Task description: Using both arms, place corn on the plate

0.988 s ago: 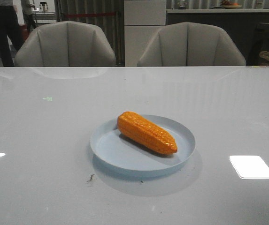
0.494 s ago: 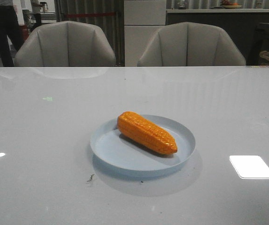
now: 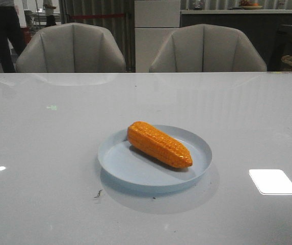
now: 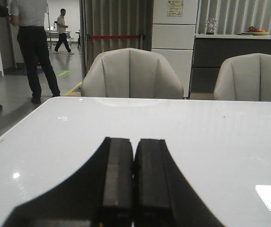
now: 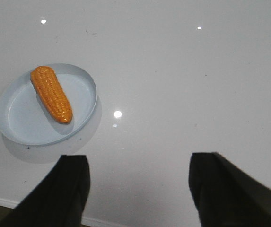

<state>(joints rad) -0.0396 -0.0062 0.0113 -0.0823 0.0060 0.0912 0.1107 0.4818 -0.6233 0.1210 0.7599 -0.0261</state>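
Note:
The orange-yellow corn (image 3: 159, 144) lies on the pale blue plate (image 3: 130, 168) in the middle of the table, its tapered end toward the front right. It also shows in the right wrist view (image 5: 51, 94), lying across the plate (image 5: 21, 120). My right gripper (image 5: 137, 163) is open and empty, high above the table near its front edge, clear of the plate. My left gripper (image 4: 134, 146) is shut and empty, high over the table, with no corn or plate in its view. Neither gripper shows in the front view.
Two grey chairs (image 3: 72, 48) stand behind the table's far edge. A person (image 4: 35, 47) stands at the back left. A bright light reflection (image 3: 272, 181) lies on the glossy table at the front right. A small dark speck (image 3: 99, 193) lies by the plate.

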